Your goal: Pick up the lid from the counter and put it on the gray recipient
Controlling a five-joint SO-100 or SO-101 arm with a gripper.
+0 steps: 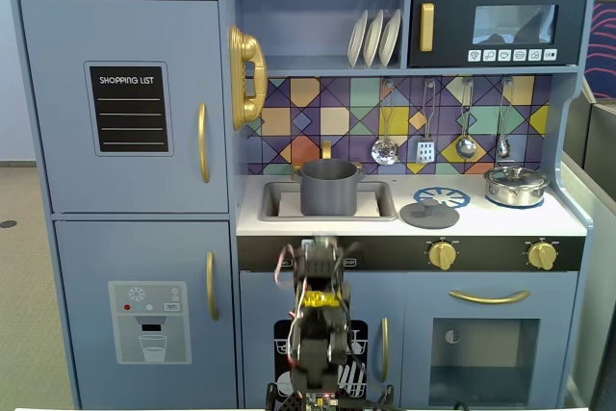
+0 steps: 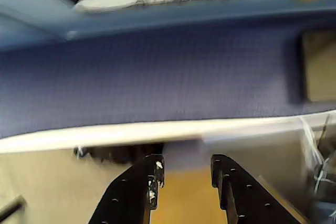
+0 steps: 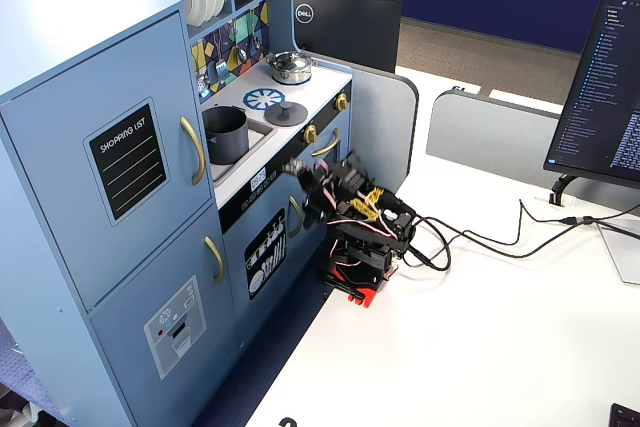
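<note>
Lid (image 1: pixel 429 213) lies flat on the counter (image 1: pixel 568 223), just right of the sink where the gray pot (image 1: pixel 328 188) stands. On the fridge door left of the sink, a board (image 1: pixel 129 110) reads "SHOPPING LIST". Beyond the kitchen, a monitor back (image 3: pixel 345 27) says "DELL". Below the counter, the gripper (image 2: pixel 185 169) is empty, jaws apart.

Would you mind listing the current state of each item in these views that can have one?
lid: lying flat on the counter, off the pot.
gray pot: upright in the sink, uncovered.
silver pot: on the counter, its own lid on.
gripper: open, empty, low in front of the kitchen.
fridge door: closed.
microwave door: closed.
</note>
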